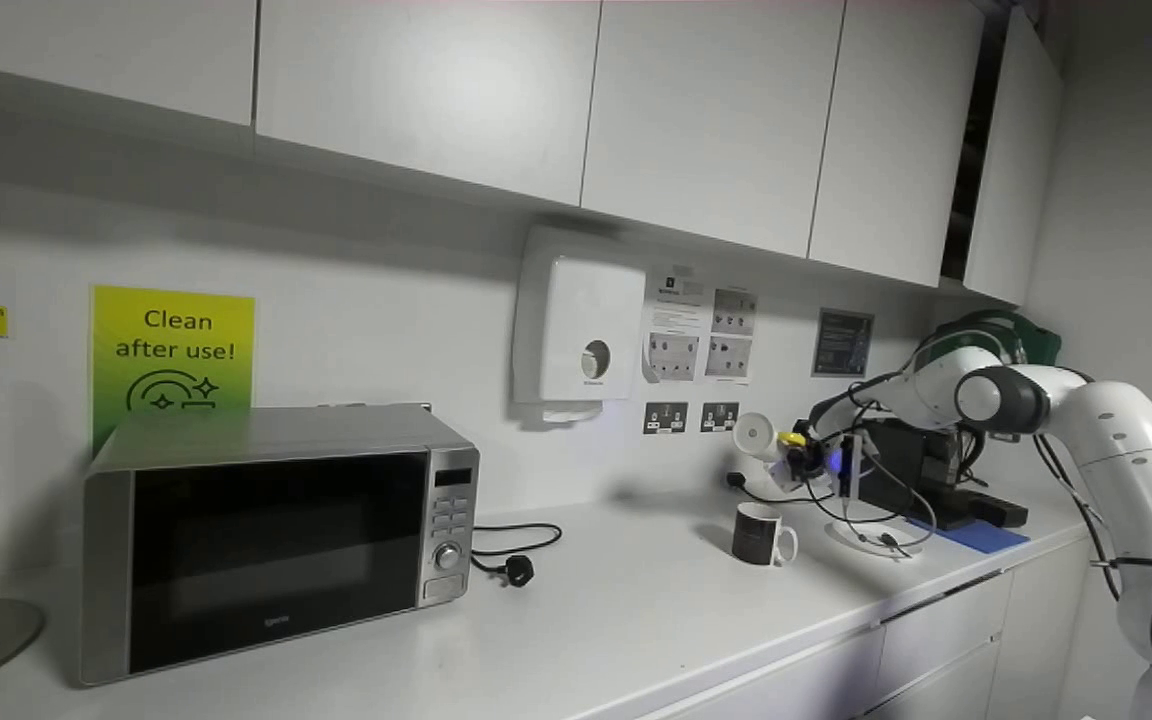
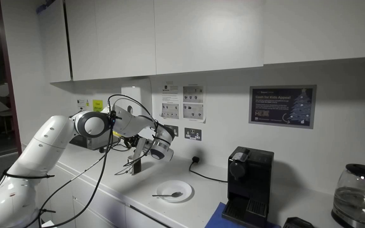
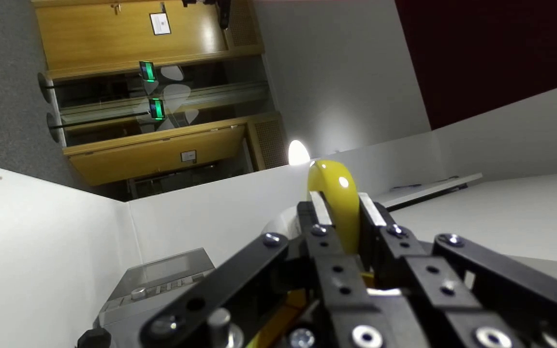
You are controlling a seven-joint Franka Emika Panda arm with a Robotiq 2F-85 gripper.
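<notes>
My gripper (image 3: 346, 208) is shut on a glossy yellow handle (image 3: 332, 179), one finger pressed to each side. This handle (image 1: 791, 438) seems to belong to a white cup (image 1: 756, 436), held in the air and tilted, with a round face toward the camera in an exterior view. A white rounded part of the cup (image 3: 282, 223) shows behind a finger in the wrist view. Below and slightly left of the gripper, a black mug with white rim and handle (image 1: 756, 540) stands upright on the counter. The arm partly hides this mug (image 2: 137, 167) in an exterior view.
A white plate (image 2: 185, 189) with a spoon (image 2: 174, 194) lies near the mug. A coffee machine (image 2: 249, 183) on a blue mat and a glass kettle (image 2: 356, 196) stand farther along. The microwave (image 1: 281, 560) sits at the opposite end, under wall cupboards (image 1: 706, 120). Cables hang from the arm.
</notes>
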